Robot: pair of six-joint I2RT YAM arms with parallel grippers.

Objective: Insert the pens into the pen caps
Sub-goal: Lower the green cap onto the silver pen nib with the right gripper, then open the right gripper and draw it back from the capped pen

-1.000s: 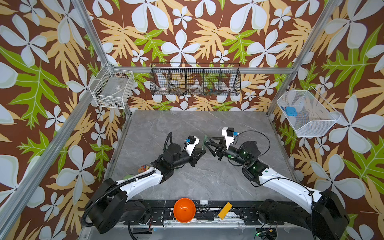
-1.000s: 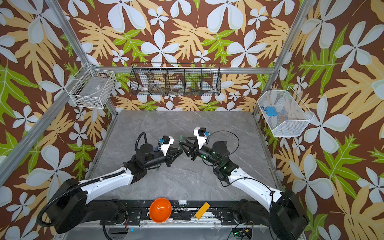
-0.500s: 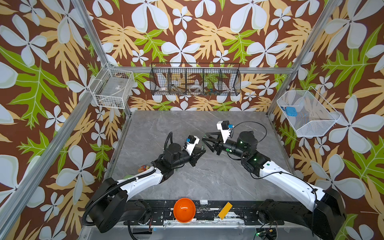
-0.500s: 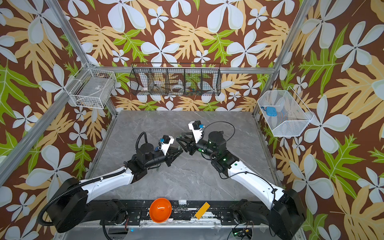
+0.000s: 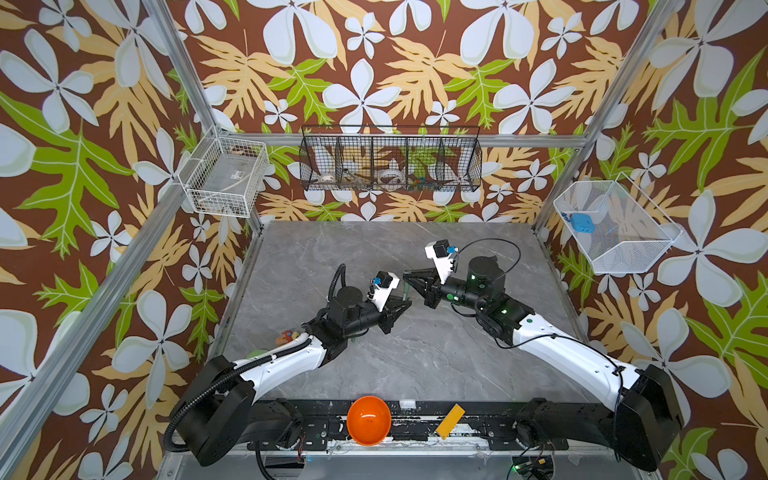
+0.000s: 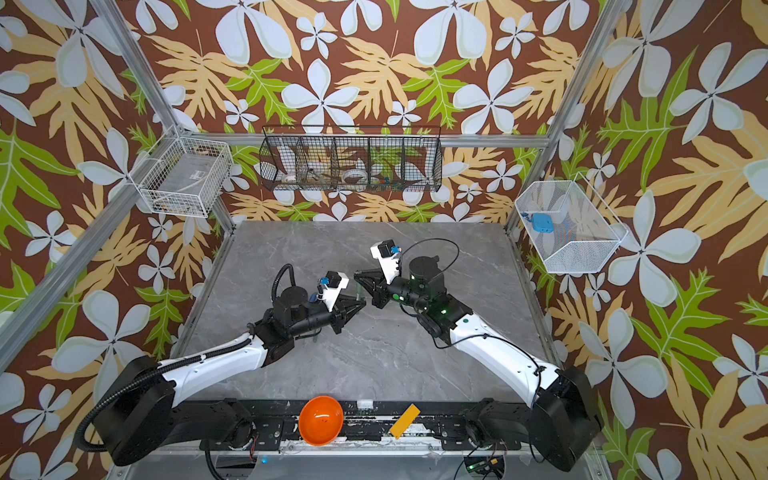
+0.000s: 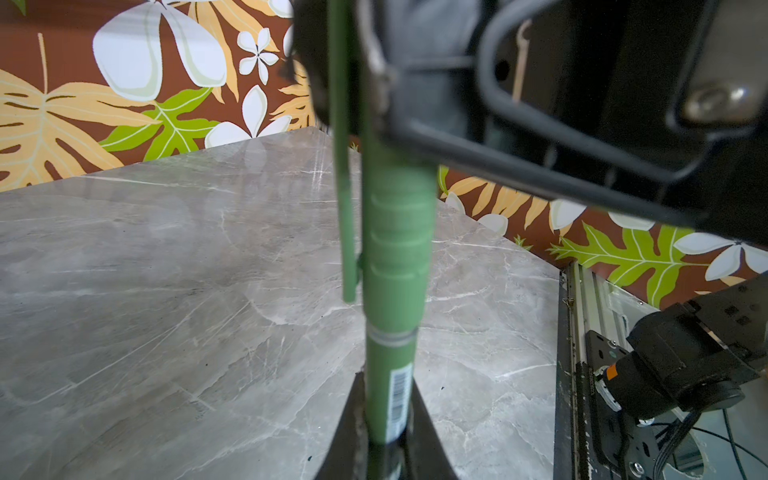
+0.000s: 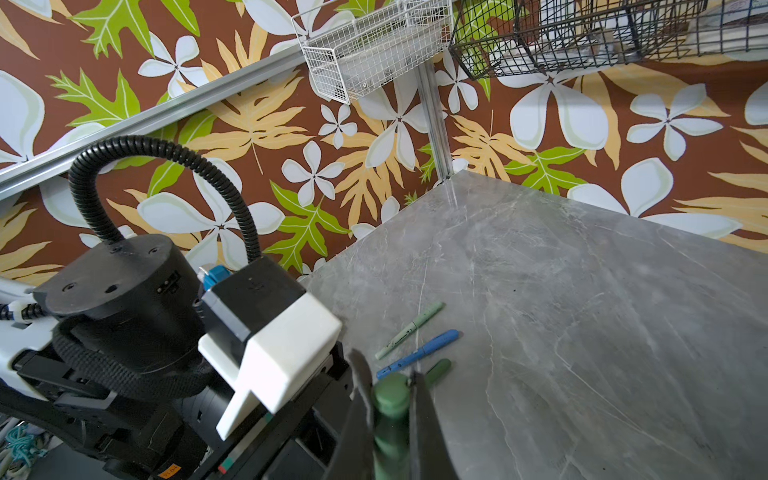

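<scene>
Now the right gripper [image 5: 409,277], open a moment ago, is clamping shut on the dark green ribbed plastic pen cap [image 7: 397,232], which is sitting over the slim dark green pen [image 7: 390,374] the left gripper [image 5: 405,305] is gripping, mid-frame in both top views. Three capped pens [image 8: 419,353] are lying on the grey marble table [image 8: 582,332]; seemingly the last pair is being seated.

Right tool [image 8: 388,376], half-open a second ago, now snug on the dark green pen cap [image 8: 390,401].
</scene>
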